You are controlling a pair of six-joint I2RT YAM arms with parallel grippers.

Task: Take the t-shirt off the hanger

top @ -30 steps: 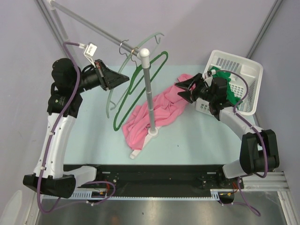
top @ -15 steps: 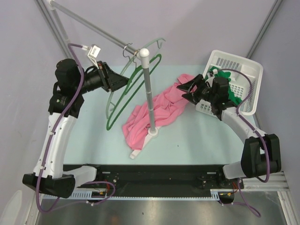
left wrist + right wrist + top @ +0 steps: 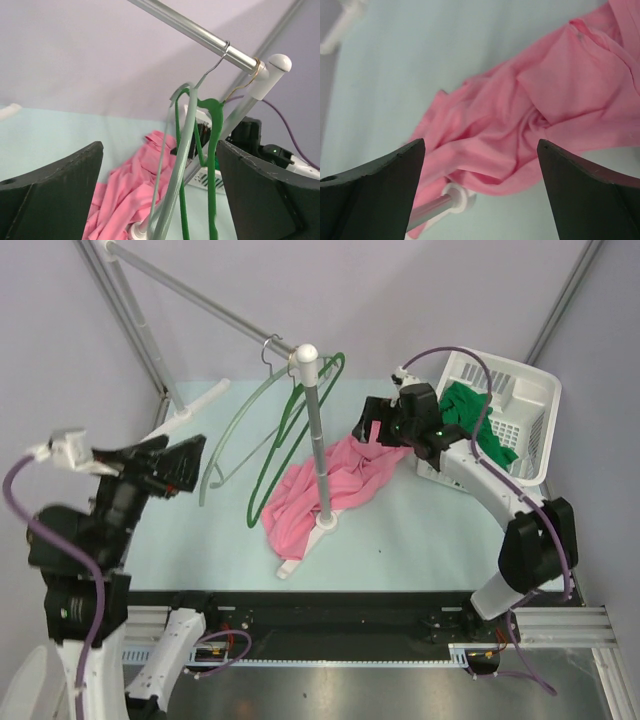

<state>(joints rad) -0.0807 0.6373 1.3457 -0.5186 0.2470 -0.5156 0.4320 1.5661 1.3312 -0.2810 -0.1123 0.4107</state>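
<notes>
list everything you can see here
t-shirt: 1, pink, crumpled on the table around the post's base
green hanger: 1, bare, hung on the rail
pale hanger: 1, grey-green, bare, hung on the rail beside the green one
rail: 1, silver, slanting from rear left to the post top
post: 1, grey with white cap, mid-table
basket: 1, white, rear right
cloth: 1, green, in the basket
table: 1, pale teal
left gripper: black, open, facing the hangers
right gripper: black, open, above the t-shirt
</notes>
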